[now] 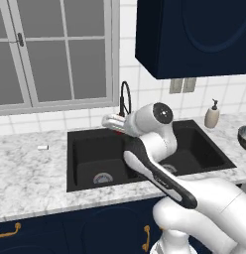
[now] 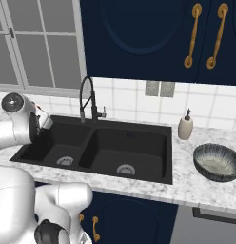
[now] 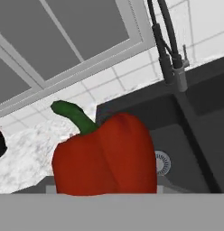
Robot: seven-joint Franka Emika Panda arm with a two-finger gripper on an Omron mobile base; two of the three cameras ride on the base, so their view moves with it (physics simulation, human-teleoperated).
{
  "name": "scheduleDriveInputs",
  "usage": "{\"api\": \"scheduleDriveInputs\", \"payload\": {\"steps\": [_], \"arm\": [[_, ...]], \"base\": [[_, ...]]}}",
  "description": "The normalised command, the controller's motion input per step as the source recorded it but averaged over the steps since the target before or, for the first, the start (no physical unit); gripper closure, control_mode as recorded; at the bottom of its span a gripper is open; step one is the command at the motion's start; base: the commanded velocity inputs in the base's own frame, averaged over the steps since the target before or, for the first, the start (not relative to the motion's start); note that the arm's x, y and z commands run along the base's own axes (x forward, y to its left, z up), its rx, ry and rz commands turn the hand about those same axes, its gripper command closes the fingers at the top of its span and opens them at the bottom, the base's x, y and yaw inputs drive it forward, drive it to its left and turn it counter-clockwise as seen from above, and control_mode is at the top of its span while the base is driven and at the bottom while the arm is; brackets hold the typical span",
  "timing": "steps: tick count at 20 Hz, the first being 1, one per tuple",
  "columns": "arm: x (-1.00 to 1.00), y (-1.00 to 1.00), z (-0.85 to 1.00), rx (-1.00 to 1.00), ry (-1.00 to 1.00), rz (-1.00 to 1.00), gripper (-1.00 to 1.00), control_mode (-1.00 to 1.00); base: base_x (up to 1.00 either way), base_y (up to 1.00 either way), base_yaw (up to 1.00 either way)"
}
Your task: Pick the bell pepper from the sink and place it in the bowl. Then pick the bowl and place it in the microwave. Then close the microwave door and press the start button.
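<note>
Pepper [image 3: 107,155] first: in the hand view the red bell pepper is sitting right up against the camera, green stem poking up to the left, with the sink [image 3: 186,131] and its drain well behind it. So the gripper is looking like it's clamped around the pepper and carrying it, though the fingertips themselves are hidden behind it, so that's me judging from how close it's hanging.

Using the sink as the anchor and going left to right in the right base view: the arm is bending in over the sink's left basin, with the wrist sitting above that basin's left edge. The gooseneck tap [image 2: 87,97] is standing at the sink's back rim, around the divider. The right basin is showing just its drain. Right of the sink, back by the wall, a soap dispenser [image 2: 185,126] is standing on the marble counter [image 2: 186,186]. Further right of the sink, the bowl [image 2: 216,162] is resting on that counter, well apart from the arm.

Step-wise, I'd say it's finishing the pick and starting the carry. The next move is calling for a long swing rightward across the whole sink, keeping the pepper above the sink rim and the bowl's flared rim, then letting go over the middle of the bowl.
</note>
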Motion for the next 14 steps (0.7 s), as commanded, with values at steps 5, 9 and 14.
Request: {"api": "scheduleDriveInputs", "payload": {"steps": [5, 9, 14], "arm": [[-0.68, -0.57, 0.15, -0.06, 0.16, -0.13, 1.00, -1.00], [-0.43, -0.32, 0.00, -0.19, 0.04, -0.27, 1.00, -1.00], [-0.10, -0.73, 0.03, -0.12, 0.28, -0.22, 1.00, -1.00]], "base": [[0.00, 0.00, 0.00], [0.00, 0.00, 0.00], [0.00, 0.00, 0.00]]}}
